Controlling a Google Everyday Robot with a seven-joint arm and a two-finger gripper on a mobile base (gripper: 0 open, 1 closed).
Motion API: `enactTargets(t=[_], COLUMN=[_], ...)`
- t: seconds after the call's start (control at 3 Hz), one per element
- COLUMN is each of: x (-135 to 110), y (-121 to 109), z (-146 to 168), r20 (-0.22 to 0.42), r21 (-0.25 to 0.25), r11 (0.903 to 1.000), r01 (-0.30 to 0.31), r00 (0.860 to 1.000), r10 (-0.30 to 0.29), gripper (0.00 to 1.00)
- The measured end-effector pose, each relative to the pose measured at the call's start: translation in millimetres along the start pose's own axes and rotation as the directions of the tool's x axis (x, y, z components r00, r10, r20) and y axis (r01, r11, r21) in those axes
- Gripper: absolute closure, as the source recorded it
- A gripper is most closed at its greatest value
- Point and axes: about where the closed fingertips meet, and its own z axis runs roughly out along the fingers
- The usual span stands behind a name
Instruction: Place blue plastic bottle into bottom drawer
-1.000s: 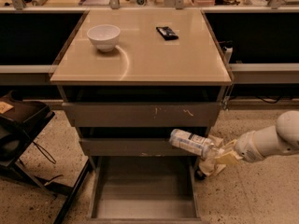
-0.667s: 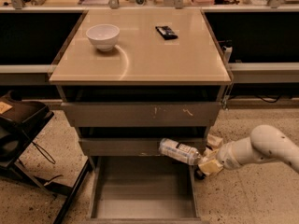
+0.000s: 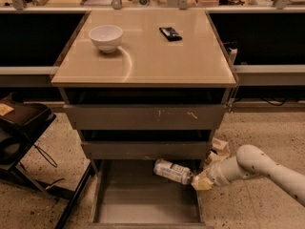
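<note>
**Bottle now down inside bottom drawer opening, still gripped**

- The gripper [image 3: 195, 180] sits at the right edge of the bottom drawer [image 3: 143, 202], about 3 o'clock from the blue plastic bottle [image 3: 170, 171]. The claw is clamped on the bottle's right end.
- The bottle lies near horizontal, with its left end slightly higher. It is over the drawer's 1 o'clock corner, just under the front of the middle drawer [image 3: 145, 150]. Can't tell if it touches the drawer floor.
- Delta vs 1.0 s ago: the bottle was level with the middle drawer front and mostly inside the cabinet's right edge. At 0.7 s ago it was lower and further left. It is now lower again and shifted toward 7 o'clock, inside the drawer outline. The arm [image 3: 252, 163] dropped with it; the forearm now comes in low from 3 o'clock.
- Unchanged: the bottom drawer is pulled out as before, and the top drawer [image 3: 143, 117] and middle drawer are in the same position.
- The white bowl [image 3: 106, 36] is at 10 o'clock on the tabletop [image 3: 143, 61], the black packet [image 3: 170, 33] at 1 o'clock. Neither has moved.
- The black chair [image 3: 19, 132] is at 9 o'clock of the cabinet, same spot.
</note>
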Motion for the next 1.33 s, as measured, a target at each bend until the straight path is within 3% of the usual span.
enactTargets(t=[0.33,0.67,1.0,1.33], x=[-1,24,68,96], y=[0,-8,-23,-40], z=[-2,42,127,198], r20=[0.000,-0.017,-0.139,-0.281], r21=[0.003,-0.036,-0.074,-0.112], r11=[1.0000,0.9990,0.9971,0.9930], r01=[0.003,-0.025,-0.014,0.037], r00=[1.000,1.000,0.990,0.957], r10=[-0.003,0.025,0.003,-0.068], gripper=[1.00,1.00,1.00,1.00])
